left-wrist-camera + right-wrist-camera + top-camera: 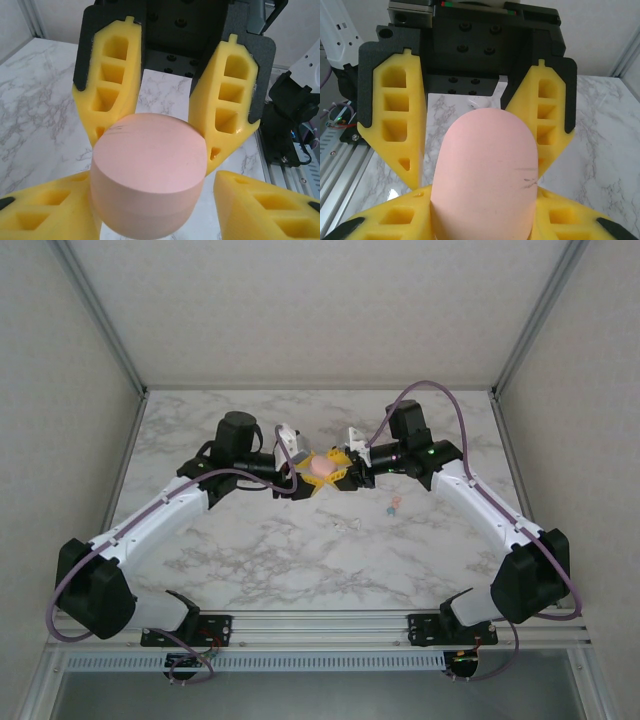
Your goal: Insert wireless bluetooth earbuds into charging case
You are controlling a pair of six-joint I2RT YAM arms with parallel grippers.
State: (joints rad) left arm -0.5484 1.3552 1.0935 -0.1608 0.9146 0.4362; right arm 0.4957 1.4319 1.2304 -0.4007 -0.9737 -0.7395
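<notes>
The earbuds [392, 506] lie loose on the table [250, 560], near-right of the pink charging case [322, 467]. The right gripper [342, 472] clamps the case; the left gripper [304, 472] straddles it, one finger just apart (lid seemingly closed). Next, probably: firm grip, open the lid.

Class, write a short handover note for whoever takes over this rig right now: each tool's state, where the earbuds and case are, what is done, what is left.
Left tool: open, its fingers either side of the pink case, with a gap showing on one side.
Right tool: shut on the case, holding it at mid-table.
Earbuds: loose on the table, right of the case, beside the right arm.
Done: case gripped; its lid looks closed.
Left: probably open the case, then pick up and seat the earbuds.
</notes>
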